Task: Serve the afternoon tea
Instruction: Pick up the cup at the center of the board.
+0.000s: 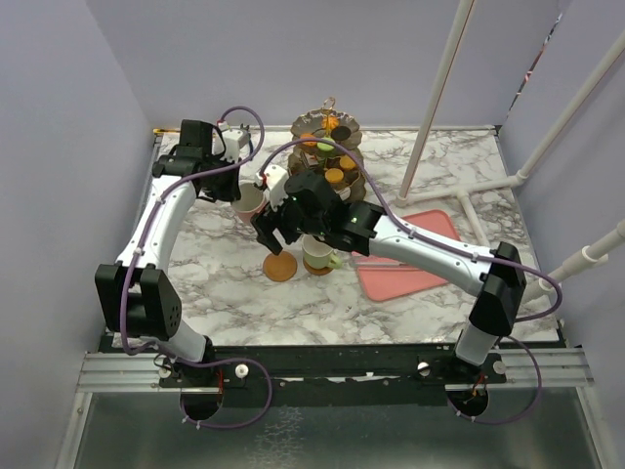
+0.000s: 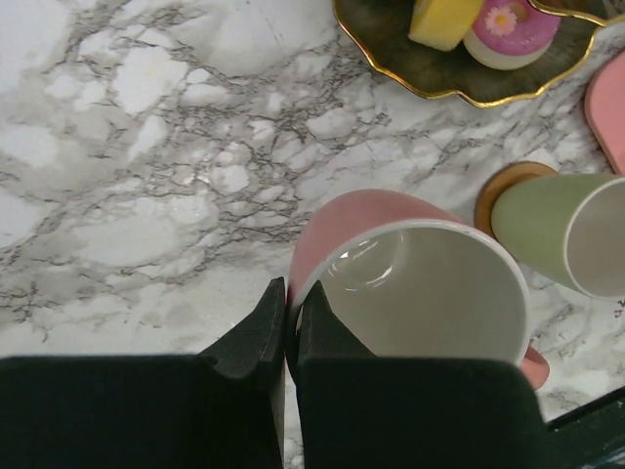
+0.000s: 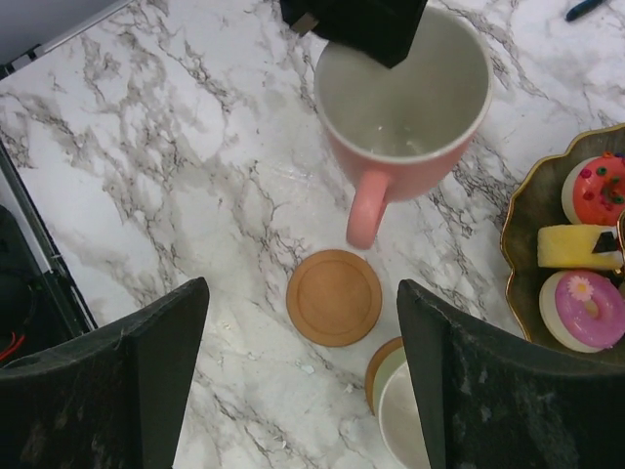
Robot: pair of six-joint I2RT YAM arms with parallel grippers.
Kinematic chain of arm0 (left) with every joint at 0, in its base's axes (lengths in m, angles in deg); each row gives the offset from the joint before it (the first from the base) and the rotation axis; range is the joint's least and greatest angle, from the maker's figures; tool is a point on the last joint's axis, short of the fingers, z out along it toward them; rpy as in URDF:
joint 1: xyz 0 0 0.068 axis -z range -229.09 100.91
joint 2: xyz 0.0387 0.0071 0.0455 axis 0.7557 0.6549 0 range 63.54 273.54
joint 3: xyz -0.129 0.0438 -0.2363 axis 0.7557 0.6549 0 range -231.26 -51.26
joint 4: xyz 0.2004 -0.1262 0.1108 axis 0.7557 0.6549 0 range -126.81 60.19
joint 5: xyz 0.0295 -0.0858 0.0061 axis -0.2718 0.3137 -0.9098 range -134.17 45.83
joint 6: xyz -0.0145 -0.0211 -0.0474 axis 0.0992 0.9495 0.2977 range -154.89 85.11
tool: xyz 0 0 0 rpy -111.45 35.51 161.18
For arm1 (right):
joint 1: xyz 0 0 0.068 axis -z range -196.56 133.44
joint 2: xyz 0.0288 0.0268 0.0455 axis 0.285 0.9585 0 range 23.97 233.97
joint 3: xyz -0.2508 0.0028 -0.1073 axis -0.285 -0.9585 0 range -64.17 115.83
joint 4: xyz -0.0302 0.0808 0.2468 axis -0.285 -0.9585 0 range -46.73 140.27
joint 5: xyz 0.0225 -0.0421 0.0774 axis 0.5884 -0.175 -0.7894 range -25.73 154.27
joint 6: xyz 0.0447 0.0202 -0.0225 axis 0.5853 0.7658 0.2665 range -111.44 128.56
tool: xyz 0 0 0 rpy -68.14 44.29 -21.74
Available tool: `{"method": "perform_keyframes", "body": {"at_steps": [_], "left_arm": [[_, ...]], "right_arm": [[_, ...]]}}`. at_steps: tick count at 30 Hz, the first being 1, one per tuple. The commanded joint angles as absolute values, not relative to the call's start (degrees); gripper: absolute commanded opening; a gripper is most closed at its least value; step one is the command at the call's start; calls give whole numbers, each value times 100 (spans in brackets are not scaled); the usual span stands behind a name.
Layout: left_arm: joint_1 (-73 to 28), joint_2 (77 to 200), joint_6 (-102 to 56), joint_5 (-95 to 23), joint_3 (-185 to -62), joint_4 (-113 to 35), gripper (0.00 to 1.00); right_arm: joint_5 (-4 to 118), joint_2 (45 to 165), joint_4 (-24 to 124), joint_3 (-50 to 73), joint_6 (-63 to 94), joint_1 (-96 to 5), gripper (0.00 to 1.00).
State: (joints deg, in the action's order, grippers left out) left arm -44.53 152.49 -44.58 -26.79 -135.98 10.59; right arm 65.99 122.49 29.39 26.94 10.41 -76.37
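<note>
My left gripper [image 1: 252, 188] [image 2: 290, 318] is shut on the rim of the pink mug [image 1: 249, 204] [image 2: 391, 278], one finger inside and one outside. The mug [image 3: 405, 98] is held in the air just beyond an empty brown coaster [image 1: 280, 266] [image 3: 334, 297], its handle pointing at it. My right gripper [image 1: 277, 234] [image 3: 303, 293] hangs open and empty above that coaster. The pale-green mug [image 1: 317, 254] [image 2: 562, 230] [image 3: 410, 410] sits on the second coaster [image 2: 508, 186] [image 3: 379, 357]. The dark tiered stand [image 1: 327, 147] [image 2: 439, 73] [image 3: 522, 244] holds toy pastries [image 3: 584, 308].
A flat pink tray [image 1: 415, 256] [image 2: 610, 107] lies right of the mugs. White pipe posts [image 1: 439, 98] rise at the back right. Blue-handled pliers [image 3: 591, 8] lie at the far edge of the right wrist view. Purple walls enclose the marble table [image 1: 215, 283].
</note>
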Motion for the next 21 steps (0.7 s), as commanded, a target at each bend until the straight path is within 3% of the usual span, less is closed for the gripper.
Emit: {"method": "perform_keyframes", "body": {"at_steps": [1,13,21], "left_arm": [[-4266,14893,-4215,-2520,-13558,1057,0],[-4112,14641,-4121,-2621,-13529,1187,0],[-3974,14475,-3975,-2639,-13495,1262,0]], "right_arm": [[6089,12660,2836,2999,788,-7495,80],[6682,13361,2869,3325,427,-7450,59],[6962,13536,3300,3366,509,-7448,21]]}}
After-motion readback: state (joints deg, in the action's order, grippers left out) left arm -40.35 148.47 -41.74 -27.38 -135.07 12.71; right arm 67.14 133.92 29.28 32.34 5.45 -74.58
